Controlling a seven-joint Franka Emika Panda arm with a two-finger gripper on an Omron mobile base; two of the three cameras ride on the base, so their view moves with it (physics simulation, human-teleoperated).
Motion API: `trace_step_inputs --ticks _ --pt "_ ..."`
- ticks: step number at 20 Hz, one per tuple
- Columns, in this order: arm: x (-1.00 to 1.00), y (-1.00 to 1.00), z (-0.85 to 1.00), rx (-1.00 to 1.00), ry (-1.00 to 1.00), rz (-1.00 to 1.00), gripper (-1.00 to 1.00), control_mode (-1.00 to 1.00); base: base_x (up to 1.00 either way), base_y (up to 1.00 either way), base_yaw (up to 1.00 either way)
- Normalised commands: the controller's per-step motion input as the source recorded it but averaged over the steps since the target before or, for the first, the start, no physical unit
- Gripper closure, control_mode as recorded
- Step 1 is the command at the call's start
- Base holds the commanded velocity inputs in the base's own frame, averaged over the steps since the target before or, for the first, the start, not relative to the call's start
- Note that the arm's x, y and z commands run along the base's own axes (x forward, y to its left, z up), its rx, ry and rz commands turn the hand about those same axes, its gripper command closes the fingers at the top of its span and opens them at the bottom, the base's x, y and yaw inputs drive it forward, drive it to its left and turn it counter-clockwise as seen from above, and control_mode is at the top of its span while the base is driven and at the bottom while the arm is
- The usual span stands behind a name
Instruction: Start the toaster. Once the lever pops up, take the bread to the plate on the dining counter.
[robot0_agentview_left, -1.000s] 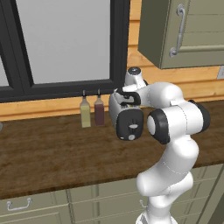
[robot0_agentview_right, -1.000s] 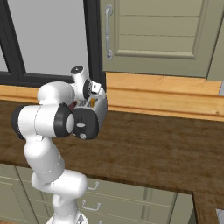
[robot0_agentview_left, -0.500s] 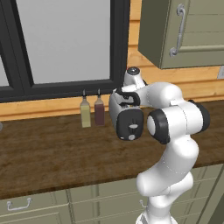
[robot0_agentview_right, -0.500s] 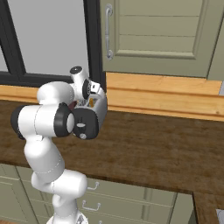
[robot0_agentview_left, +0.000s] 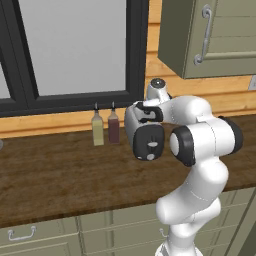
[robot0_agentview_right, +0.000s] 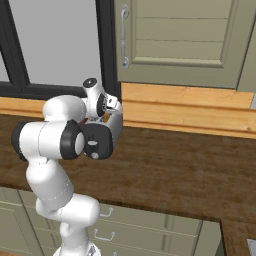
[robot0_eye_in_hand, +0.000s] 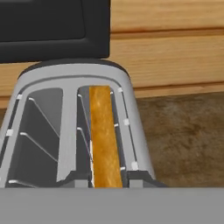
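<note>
In the hand view the silver toaster (robot0_eye_in_hand: 70, 100) is seen close up from above, its two slots running away from me. The bread (robot0_eye_in_hand: 104, 135), golden-tan, stands on edge in the right slot; the left slot holds only wire guides. My hand (robot0_agentview_right: 111, 107) hangs low over the counter by the wall, and the forearm covers its fingers in both base views. Both fingertips appear at the bottom of the hand view, open, one on each side of the bread. The plate and the dining counter are out of view.
Two slim bottles (robot0_agentview_left: 98, 131) (robot0_agentview_left: 113, 127) stand by the wall left of the arm. A dark-framed window (robot0_agentview_left: 70, 50) is behind them, and a green wall cabinet (robot0_agentview_left: 220, 35) hangs at upper right. The brown counter (robot0_agentview_left: 60, 170) has drawers below.
</note>
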Motion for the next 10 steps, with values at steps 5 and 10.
trace_step_inputs --ticks 5,10 --pt "-0.08 -0.25 0.0 0.0 -0.05 0.0 1.0 -1.0 0.0 0.0 0.0" --pt "0.0 -0.03 0.27 0.0 -0.07 0.0 1.0 -1.0 0.0 0.0 0.0"
